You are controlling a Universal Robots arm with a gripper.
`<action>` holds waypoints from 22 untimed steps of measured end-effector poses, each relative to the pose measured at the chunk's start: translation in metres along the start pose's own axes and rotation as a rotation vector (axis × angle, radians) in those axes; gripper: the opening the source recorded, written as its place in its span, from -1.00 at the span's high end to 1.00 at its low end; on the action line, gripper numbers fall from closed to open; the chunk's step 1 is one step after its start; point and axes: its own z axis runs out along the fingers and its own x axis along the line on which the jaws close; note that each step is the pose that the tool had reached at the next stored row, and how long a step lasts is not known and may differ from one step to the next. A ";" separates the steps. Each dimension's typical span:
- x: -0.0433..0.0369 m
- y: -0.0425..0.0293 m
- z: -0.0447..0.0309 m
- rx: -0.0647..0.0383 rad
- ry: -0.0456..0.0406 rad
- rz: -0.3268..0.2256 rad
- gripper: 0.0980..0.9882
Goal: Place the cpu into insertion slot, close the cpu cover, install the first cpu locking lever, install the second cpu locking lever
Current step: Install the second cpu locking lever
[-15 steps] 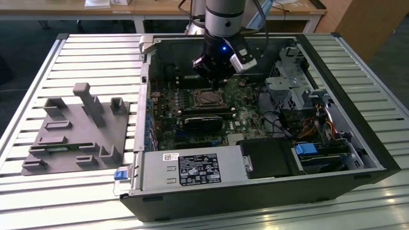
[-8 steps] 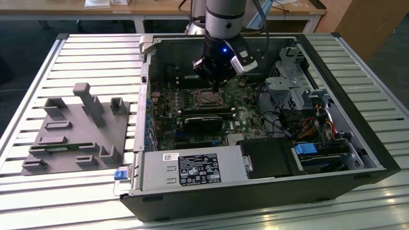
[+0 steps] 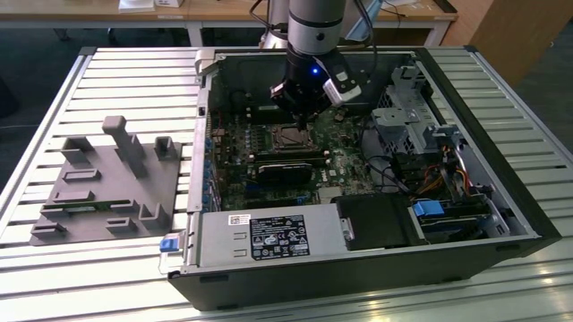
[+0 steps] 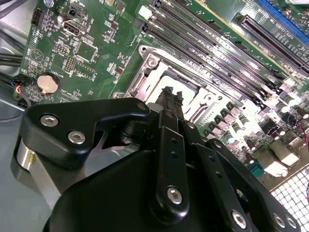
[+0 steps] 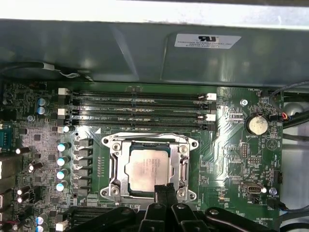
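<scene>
Gripper poised directly over the seated cpu, fingertips at the socket's near edge.

The gripper [image 5: 163, 191] hangs inside the open computer case [image 3: 501, 201], its two thin black fingers pressed together with no gap between them and nothing held. The cpu [image 5: 147, 168] already lies flat in the insertion slot [image 5: 118, 164], silver top up, just ahead of and below the fingertips [image 5: 159, 189], which overlap the chip's nearest edge in the first wrist view. The cpu cover [image 5: 186, 162] frames the chip closely; whether it is latched cannot be told. The memory slots [image 5: 135, 108] lie beyond the socket, running crosswise to the gripper's line of approach. In the exterior view the gripper [image 3: 304, 119] stands right above the socket.
</scene>
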 end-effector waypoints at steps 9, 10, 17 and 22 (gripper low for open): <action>0.0001 -0.0061 -0.0001 -0.002 0.0000 0.000 0.98; 0.0001 -0.0078 -0.0001 -0.004 0.0000 0.000 0.98; 0.0003 -0.0162 0.0000 -0.060 -0.0010 0.000 0.98; 0.0005 -0.0275 -0.0001 -0.063 -0.0009 0.000 0.98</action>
